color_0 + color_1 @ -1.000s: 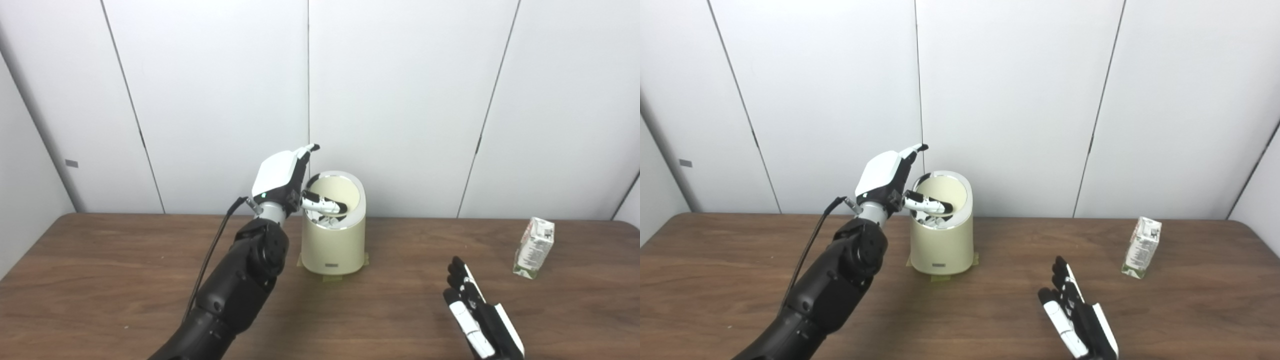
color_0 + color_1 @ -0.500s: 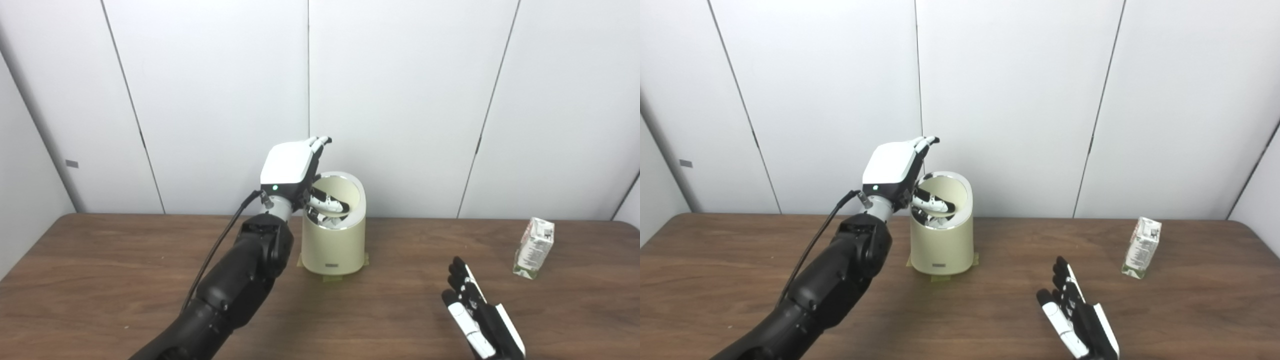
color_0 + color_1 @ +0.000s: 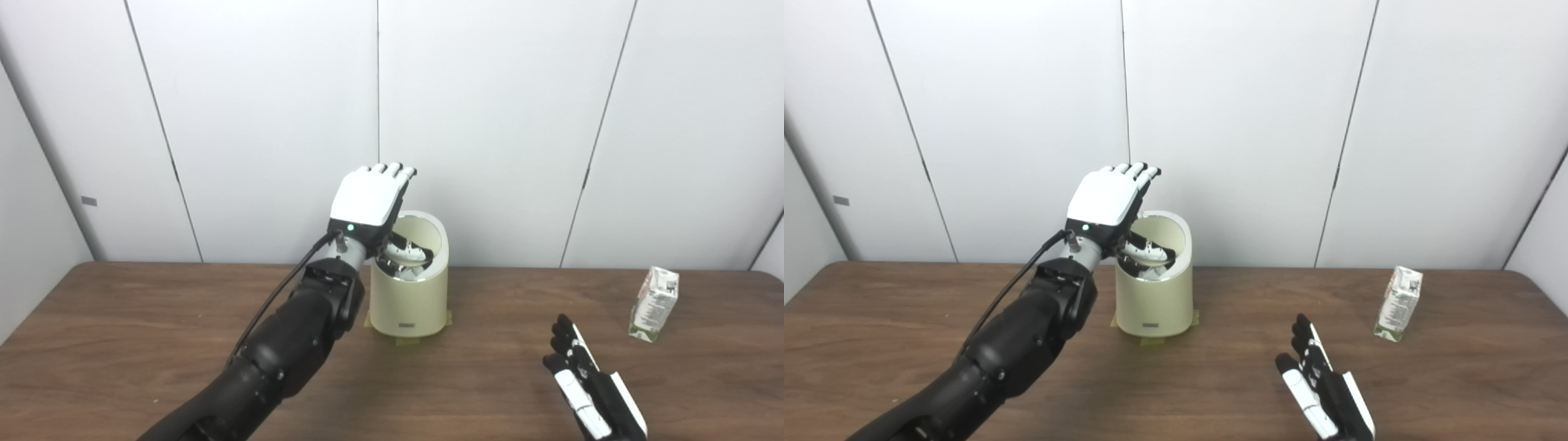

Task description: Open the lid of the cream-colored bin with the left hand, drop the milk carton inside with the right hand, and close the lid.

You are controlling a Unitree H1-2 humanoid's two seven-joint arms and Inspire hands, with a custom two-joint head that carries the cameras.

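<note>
The cream-colored bin (image 3: 407,303) stands at the middle back of the table. Its round lid (image 3: 424,234) is tilted inside the chrome rim, with the cream face turned towards me. My left hand (image 3: 367,199) hovers over the bin's left rim, its white back to the camera and its fingers close side by side. Its thumb (image 3: 405,251) reaches across the bin's mouth against the tilted lid. The milk carton (image 3: 654,303) stands upright at the far right, untouched. My right hand (image 3: 588,386) hovers open above the table near the front edge, well left of the carton.
The wooden table (image 3: 122,331) carries only the bin and the carton. Strips of tape (image 3: 404,340) show under the bin's base. White wall panels (image 3: 490,122) stand close behind the bin.
My left hand has turned its back towards the camera. The thumb stays at the lid. The right hand and the carton have not moved.
</note>
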